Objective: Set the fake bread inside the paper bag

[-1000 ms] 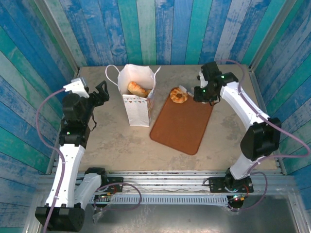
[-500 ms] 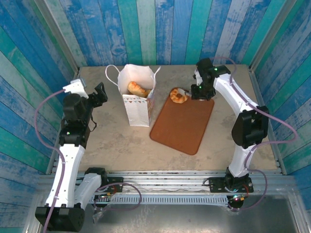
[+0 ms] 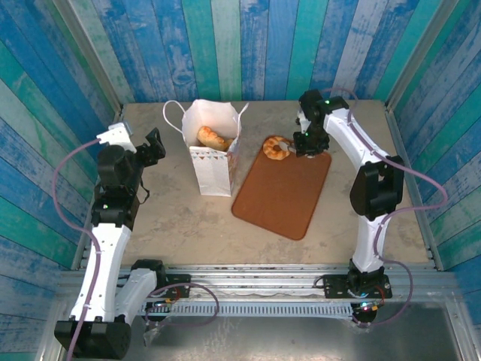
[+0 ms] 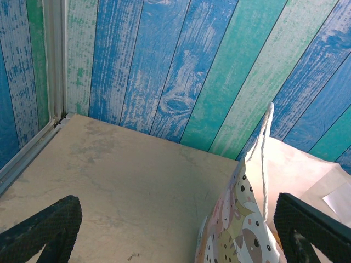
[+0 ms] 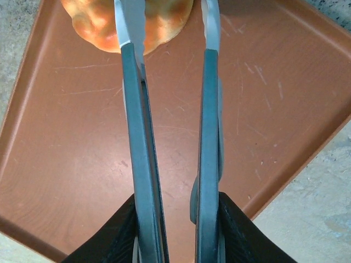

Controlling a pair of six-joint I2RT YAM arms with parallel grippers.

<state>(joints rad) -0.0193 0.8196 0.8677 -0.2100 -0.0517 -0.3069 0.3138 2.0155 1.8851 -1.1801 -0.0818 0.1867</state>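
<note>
Between right fingers [image 5: 131, 27] are tongs, their tips at the fake bread [image 5: 164, 13]; grip unclear; left fingers [image 4: 46, 224] wide apart.

No text, label, brand, number or sign is legible anywhere here.

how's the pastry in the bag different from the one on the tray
The pastry in the bag sits inside the white paper bag; the pastry on the tray lies on the brown tray, at the tips of the tongs in the right tool. The bagged one looks elongated, the tray one curled into a ring. Both are golden-brown.
</note>
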